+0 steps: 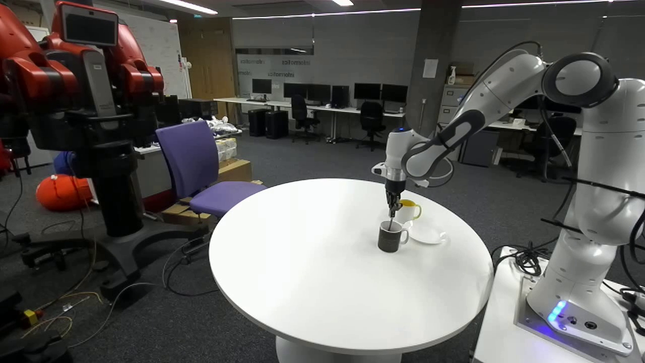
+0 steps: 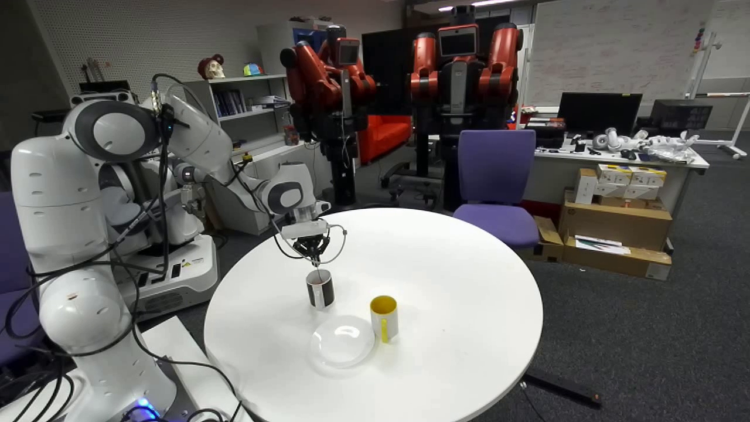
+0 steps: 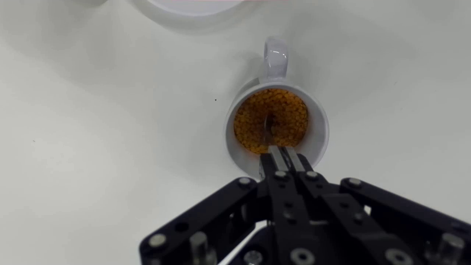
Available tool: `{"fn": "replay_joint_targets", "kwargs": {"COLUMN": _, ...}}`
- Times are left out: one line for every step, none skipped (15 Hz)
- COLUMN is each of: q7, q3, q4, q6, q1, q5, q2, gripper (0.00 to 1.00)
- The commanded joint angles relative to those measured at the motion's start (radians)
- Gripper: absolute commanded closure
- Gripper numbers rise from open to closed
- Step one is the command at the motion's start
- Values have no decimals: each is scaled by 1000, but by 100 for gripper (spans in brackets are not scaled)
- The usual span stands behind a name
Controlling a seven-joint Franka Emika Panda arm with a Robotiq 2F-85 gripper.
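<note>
Where thin spoon (image 3: 269,127) dips, orange grains (image 3: 250,125)

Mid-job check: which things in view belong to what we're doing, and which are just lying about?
Part of the job, it seems:
claw, shut on a thin utensil, likely a spoon
dark mug, with the utensil dipping into it
orange grains inside that mug

Apparently just lying about:
white plate
yellow-lined mug
purple chair

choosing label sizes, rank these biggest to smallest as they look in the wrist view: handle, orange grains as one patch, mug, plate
1. Mug
2. Orange grains, a patch inside its rim
3. Handle

Unranked: plate, since the picture's top edge cuts most of it off.
</note>
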Motion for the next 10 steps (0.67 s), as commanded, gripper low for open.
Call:
{"fn": "replay_joint_targets", "kwargs": {"q7": -43, "q3": 11, "q4": -34, "q6": -30, "q1": -10, "q5": 23, "q2": -42, "gripper": 99}}
{"fn": "replay_joint_targets", "kwargs": {"q7": -50, "q3": 16, "q4": -37, "q6": -31, "q1": -10, "q5": 34, "q2": -42, "gripper": 99}}
{"fn": "replay_joint_targets", "kwargs": {"q7": -52, "q3": 19, "q4": -35, "q6": -28, "q1": -7, "q5": 36, "q2": -38, "gripper": 99}}
{"fn": "replay_joint_targets", "kwargs": {"q7": -52, "q3": 22, "q4": -33, "q6": -26, "q1": -6, "q5": 36, "q2": -34, "gripper": 99}}
{"fn": "replay_joint_targets", "kwargs": {"q7": -48, "q3": 22, "q4": -28, "q6": -22, "q1": -4, "q5": 30, "q2": -28, "gripper": 99}}
{"fn": "replay_joint_targets", "kwargs": {"q7": -36, "q3": 19, "q4": -20, "q6": -14, "q1": -2, "q5": 15, "q2": -19, "gripper": 99}}
{"fn": "replay_joint_targets", "kwargs": {"q7": -25, "q3": 13, "q4": -15, "q6": -9, "q1": -1, "q5": -1, "q2": -13, "gripper": 99}}
{"fn": "replay_joint_targets", "kwargs": {"q7": -20, "q3": 8, "q4": -12, "q6": -9, "q1": -2, "q5": -11, "q2": -10, "gripper": 99}}
{"fn": "replay_joint_targets", "kwargs": {"q7": -17, "q3": 2, "q4": -13, "q6": -9, "q1": -4, "q5": -24, "q2": -11, "gripper": 99}}
{"fn": "replay_joint_targets", "kwargs": {"q7": -15, "q3": -3, "q4": -15, "q6": -10, "q1": -5, "q5": -35, "q2": -13, "gripper": 99}}
